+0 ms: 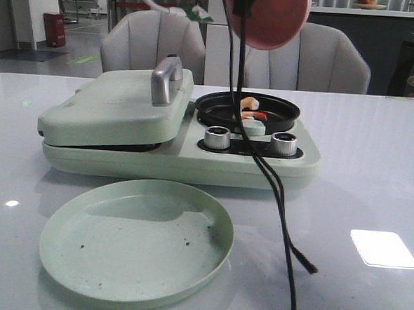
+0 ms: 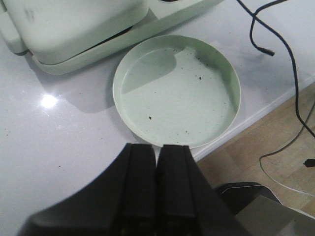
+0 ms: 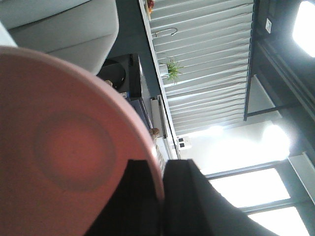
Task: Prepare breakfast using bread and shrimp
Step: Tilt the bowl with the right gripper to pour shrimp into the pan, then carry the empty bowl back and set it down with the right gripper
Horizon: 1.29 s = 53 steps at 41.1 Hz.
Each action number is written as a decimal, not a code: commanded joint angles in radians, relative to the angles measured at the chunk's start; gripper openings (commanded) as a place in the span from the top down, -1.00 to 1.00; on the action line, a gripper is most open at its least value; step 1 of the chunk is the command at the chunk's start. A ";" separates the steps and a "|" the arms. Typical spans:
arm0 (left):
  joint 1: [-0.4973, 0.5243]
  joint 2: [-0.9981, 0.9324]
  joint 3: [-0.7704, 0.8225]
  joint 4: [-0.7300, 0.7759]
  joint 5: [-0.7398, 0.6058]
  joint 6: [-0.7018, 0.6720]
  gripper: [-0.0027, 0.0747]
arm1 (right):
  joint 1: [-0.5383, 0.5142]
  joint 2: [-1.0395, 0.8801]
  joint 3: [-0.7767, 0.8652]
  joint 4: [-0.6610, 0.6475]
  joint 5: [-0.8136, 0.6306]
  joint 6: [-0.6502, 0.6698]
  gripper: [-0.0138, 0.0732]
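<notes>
On the left of the white counter stands the pale green breakfast maker, its sandwich lid down with the metal handle on top. No bread shows anywhere; whether slices lie under that lid cannot be told.

In front of it rests the green plate, holding only a scatter of dark crumbs. The left end effector hovers near the plate's rim at the counter's edge, its fingers slightly apart.

Further right, the small black pan sits in the maker's right well, behind two metal knobs. Inside it lies the shrimp, curled orange-pink and white, with a red-orange bit just beside it that is too small to name. A black cable drapes down across the pan and knobs to the counter.

Above the pan hangs the pink plate, tipped on edge. The right end effector is clamped on its rim, one finger on each face.

The step in hand looks like the shrimp going into the pan from the pink plate, likely already tipped out. To finish well, the right arm should level the plate before carrying it off, keep clear of the hanging cable, and set it down well apart from the hot pan.
</notes>
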 commanded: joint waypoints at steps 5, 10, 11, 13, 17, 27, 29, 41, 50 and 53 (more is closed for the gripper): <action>-0.008 -0.007 -0.027 -0.020 -0.058 -0.010 0.67 | -0.002 -0.122 -0.043 -0.108 0.061 -0.003 0.58; -0.008 -0.007 -0.027 -0.020 -0.058 -0.010 0.67 | -0.003 -0.122 -0.043 -0.097 0.073 -0.003 0.58; -0.008 -0.007 -0.027 -0.020 -0.058 -0.010 0.67 | -0.003 -0.122 -0.043 -0.097 0.075 -0.003 0.58; -0.008 -0.007 -0.027 -0.020 -0.058 -0.010 0.67 | -0.003 -0.122 -0.043 -0.096 0.080 -0.003 0.58; -0.008 -0.007 -0.027 -0.020 -0.058 -0.010 0.67 | -0.003 -0.127 -0.043 -0.067 0.112 -0.003 0.58; -0.008 -0.007 -0.027 -0.020 -0.058 -0.010 0.67 | -0.020 -0.291 -0.033 0.407 0.134 -0.065 0.58; -0.008 -0.007 -0.027 -0.020 -0.058 -0.010 0.67 | -0.044 -0.344 -0.011 0.518 0.129 -0.068 0.58; -0.008 -0.007 -0.027 -0.020 -0.058 -0.010 0.67 | -0.301 -0.644 0.351 0.961 0.067 -0.131 0.58; -0.008 -0.007 -0.027 -0.020 -0.058 -0.010 0.67 | -0.558 -0.792 0.667 1.294 -0.053 -0.262 0.58; -0.008 -0.007 -0.027 -0.020 -0.058 -0.010 0.67 | -0.646 -0.808 0.753 1.400 -0.098 -0.319 0.58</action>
